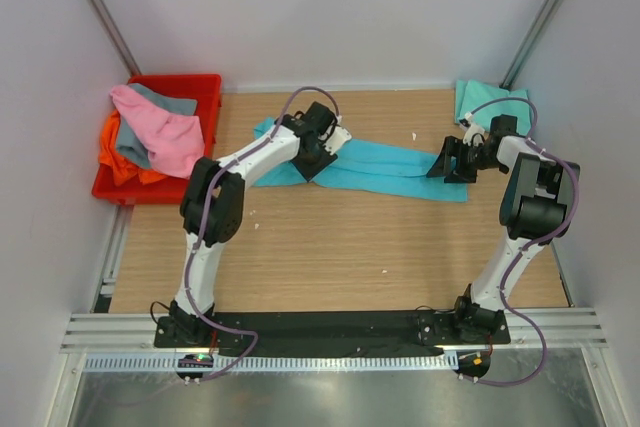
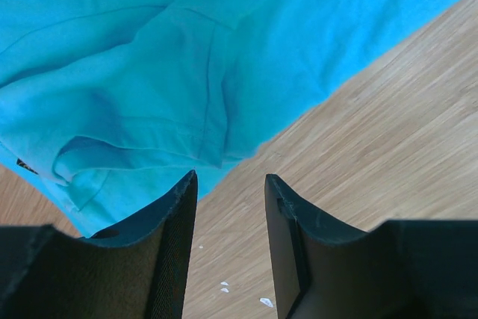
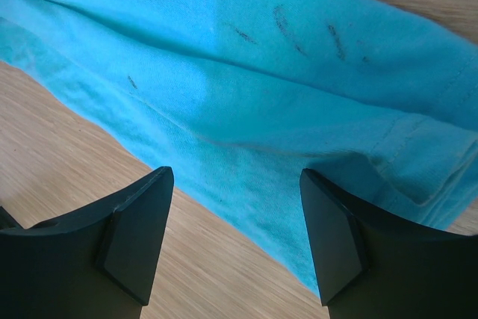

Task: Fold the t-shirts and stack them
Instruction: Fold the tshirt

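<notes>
Risk of pinching one layer only, skewing the shirt [image 1: 395, 169]: left gripper [image 2: 230, 178] half-open at nine o'clock, right gripper [image 3: 235, 173] wide at three, both empty.

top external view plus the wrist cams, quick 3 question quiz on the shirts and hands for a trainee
1. True or false: the bright turquoise cloth t-shirt lies inside the red plastic crate.
2. Where in the top view does the pale mint-teal folded cloth t-shirt lie? A far right, B far left, C near middle.
3. Fill in the gap: the left hand and the right hand both have their jaws ___, gripping nothing.

Key: 1 false, it is stretched out on the wood beside the crate. 2 A. 3 open.
</notes>
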Controlling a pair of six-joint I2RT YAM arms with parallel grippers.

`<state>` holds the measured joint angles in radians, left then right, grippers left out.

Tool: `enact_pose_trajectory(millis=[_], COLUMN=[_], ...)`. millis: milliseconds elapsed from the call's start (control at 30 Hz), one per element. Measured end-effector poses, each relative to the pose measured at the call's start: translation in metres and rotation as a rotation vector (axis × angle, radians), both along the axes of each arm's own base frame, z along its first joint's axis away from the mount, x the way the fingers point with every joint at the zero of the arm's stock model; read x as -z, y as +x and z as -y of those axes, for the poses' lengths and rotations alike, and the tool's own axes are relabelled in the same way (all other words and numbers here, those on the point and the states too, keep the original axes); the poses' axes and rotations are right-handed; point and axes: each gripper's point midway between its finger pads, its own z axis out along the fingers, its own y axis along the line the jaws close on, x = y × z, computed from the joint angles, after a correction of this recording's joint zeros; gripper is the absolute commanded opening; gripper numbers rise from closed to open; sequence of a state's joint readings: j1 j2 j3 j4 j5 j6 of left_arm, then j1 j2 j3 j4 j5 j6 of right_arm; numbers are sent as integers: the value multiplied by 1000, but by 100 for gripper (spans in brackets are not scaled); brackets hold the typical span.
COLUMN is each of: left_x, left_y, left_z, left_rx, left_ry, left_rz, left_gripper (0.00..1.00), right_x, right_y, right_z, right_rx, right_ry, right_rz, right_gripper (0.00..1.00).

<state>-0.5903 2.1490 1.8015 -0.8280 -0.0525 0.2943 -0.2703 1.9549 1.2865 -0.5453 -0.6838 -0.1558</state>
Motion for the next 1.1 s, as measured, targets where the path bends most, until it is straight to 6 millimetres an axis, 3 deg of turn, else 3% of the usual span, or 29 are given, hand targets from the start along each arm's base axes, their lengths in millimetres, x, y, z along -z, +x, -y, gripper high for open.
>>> enact_pose_trajectory(millis=[500, 867, 1100], left_x=[20, 20, 18], left_y=[-1, 2, 7], left_z=[-3, -5, -5], left_rx=[-5, -13, -19], left_ry=[51, 63, 65], left_rz=[-20, -4, 16], left_gripper=[38, 36, 26], right_x=[0, -1, -1], right_y=[0, 0, 0], right_z=[0, 1, 2], right_rx=[-1, 4, 4], right_ry=[3, 8, 9], right_rz=[1, 2, 2], right_gripper=[75, 75, 75])
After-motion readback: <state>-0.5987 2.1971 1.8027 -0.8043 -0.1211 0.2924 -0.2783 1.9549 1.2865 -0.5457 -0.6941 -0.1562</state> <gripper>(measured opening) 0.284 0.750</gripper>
